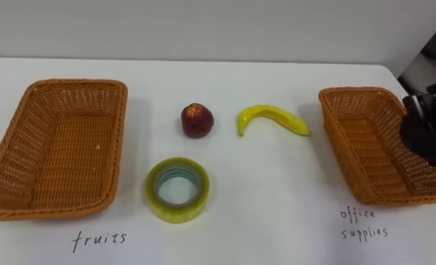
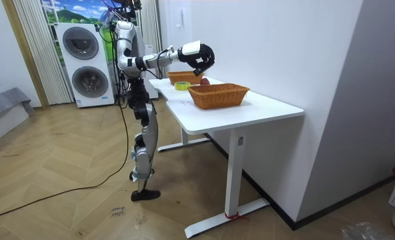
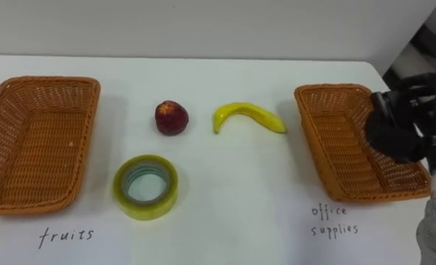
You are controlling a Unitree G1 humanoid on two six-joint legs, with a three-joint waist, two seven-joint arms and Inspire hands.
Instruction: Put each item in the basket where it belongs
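Yellow tape roll (image 1: 177,190) lies well left of the curled right hand (image 1: 426,126).

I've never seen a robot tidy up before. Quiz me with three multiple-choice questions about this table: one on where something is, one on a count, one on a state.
1. Where is the yellowish roll of clear tape?
A) on the floor
B) on the white table, nearer the robot than the red apple
C) on a chair

2. How many pieces of fruit lie on the table?
A) one
B) two
C) four

3. The woven orange-brown basket labelled for fruits is:
A) empty
B) holding fruit
C) upside down

Answers: 1 B, the tape lies flat on the tabletop just below the apple. 2 B, only the apple and the yellow banana are there. 3 A, its bare woven floor shows.
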